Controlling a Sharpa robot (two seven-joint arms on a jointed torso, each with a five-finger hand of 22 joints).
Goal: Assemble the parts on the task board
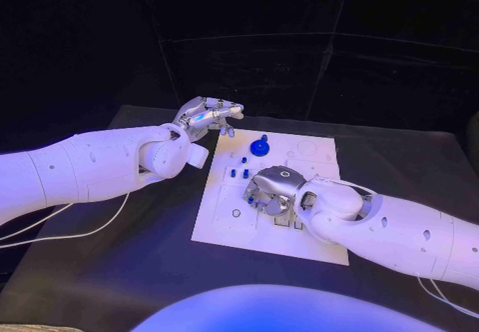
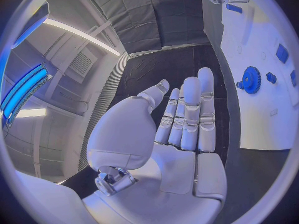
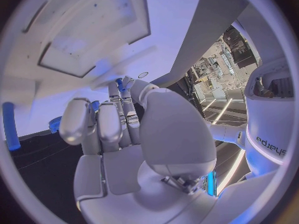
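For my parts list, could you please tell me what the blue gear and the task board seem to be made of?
Gear: probably moulded or printed plastic, judging by its uniform saturated blue and matte, glint-free surface. Task board: a flat white matte plate with cut recesses, likely plastic, though painted metal cannot be excluded.

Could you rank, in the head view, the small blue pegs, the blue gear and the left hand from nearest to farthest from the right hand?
1. Small blue pegs, on the board beside the right hand.
2. Blue gear, farther up the board.
3. Left hand, beyond the board's far corner.
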